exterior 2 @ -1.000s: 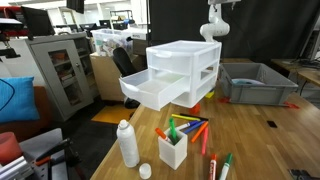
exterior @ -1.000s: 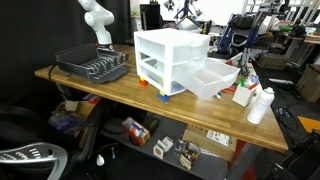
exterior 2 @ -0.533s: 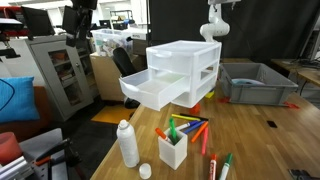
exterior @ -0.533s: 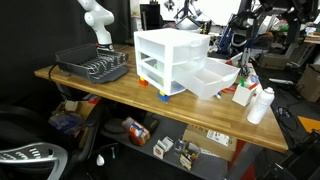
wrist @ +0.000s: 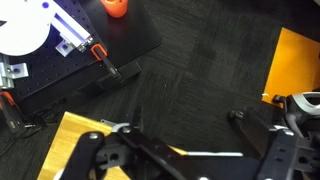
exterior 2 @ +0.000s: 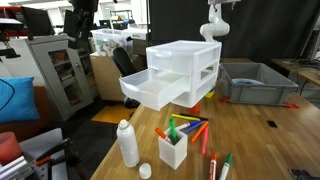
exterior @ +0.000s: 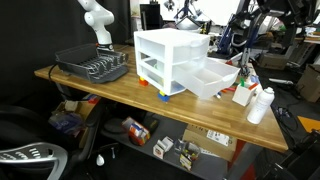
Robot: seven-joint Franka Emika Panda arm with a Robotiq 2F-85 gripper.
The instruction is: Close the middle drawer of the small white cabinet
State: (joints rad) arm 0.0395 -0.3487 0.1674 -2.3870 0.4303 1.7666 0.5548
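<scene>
One drawer out: middle drawer (exterior: 212, 78) of small white cabinet (exterior: 165, 50) pulled well forward, toward right end of table; drawers above and below look shut. Arm (exterior: 96, 24) high toward right end of table, well apart from cabinet. Gripper (wrist: 185, 155) in wrist view: jaws apart, nothing between.

Advice: swing round to drawer's front, meet front panel mid-width, push straight in; off-centre push likely skews drawer or slides light cabinet. Mind bottle (exterior: 260, 104) near drawer.

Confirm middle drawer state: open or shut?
Open: the middle drawer sticks well out from the small white cabinet front, in both exterior views.
</scene>
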